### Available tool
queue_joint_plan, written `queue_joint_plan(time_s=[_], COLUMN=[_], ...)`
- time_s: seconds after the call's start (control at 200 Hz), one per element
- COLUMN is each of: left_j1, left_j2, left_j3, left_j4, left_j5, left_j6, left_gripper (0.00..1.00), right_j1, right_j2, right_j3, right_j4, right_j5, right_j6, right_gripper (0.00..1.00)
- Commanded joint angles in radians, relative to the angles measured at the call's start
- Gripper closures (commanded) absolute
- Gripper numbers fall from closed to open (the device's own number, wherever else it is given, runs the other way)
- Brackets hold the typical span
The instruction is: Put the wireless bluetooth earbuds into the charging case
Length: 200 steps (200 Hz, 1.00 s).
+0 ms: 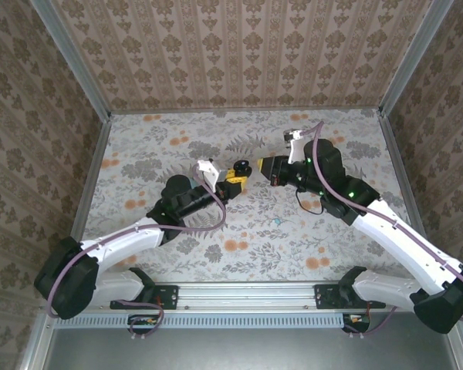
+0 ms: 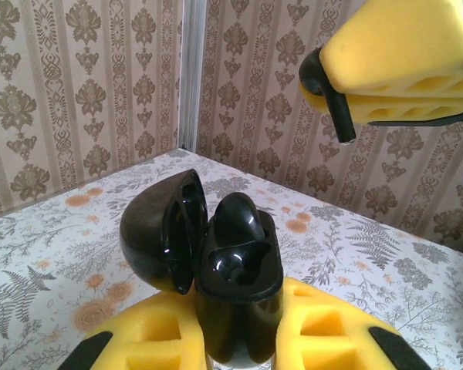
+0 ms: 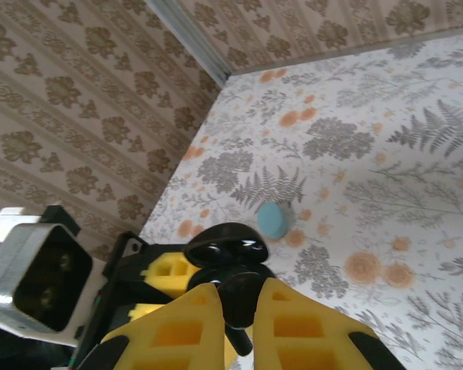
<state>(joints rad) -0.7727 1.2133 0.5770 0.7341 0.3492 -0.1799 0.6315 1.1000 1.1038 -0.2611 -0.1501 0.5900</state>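
Alignment decides this step. On the left, the left tool point(image 2: 233, 343) is clamped with its yellow foam pads on the lower body of the glossy black plastic clamshell charging case point(image 2: 239, 293). It holds the case upright above the floral-patterned desk point(image 2: 54, 254), with the hinged lid point(image 2: 162, 231) swung open to the left. A rounded black shape point(image 2: 238, 220) stands in the rear well and looks like one bud already seated, though that is a judgement. The well point(image 2: 235, 270) in front of it appears free.

To the right and higher, the right tool point(image 2: 347, 96) is pinched shut on the small black stemmed earbud point(image 2: 333, 100). Its stem hangs down from the pads, apart from the case.

To do the step well, the right tool would carry the earbud straight over the free well and turn the stem to match the socket. It would then lower slowly, staying off the open lid. The left tool should hold the case rigid, and the right should let go only once the bud sits flush.

From the right wrist, a small turquoise oval object point(image 3: 275, 218) lies on the desk, well apart from both tools.
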Motion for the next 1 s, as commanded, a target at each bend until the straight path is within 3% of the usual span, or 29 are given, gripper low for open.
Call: queue_joint_plan(time_s=[0.0, 0.585, 0.995], left_j1=[-0.01, -0.041, -0.059], left_j2=[0.002, -0.089, -0.134], left_j3=[0.038, 0.043, 0.044], left_j4=[0.056, -0.036, -0.102], left_j5=[-0.016, -0.125, -0.168], left_j6=[-0.02, -0.002, 0.01], left_gripper=[1.0, 1.0, 1.0], right_j1=[0.034, 0.161, 0.183], right_j2=[-0.01, 0.027, 0.078], right_j3=[-0.012, -0.065, -0.041], right_j4=[0.085, 0.24, 0.264], right_j5=[0.013, 0.21, 0.234], right_j6=[0.02, 0.042, 0.033], right_gripper=[0.88, 0.88, 0.88])
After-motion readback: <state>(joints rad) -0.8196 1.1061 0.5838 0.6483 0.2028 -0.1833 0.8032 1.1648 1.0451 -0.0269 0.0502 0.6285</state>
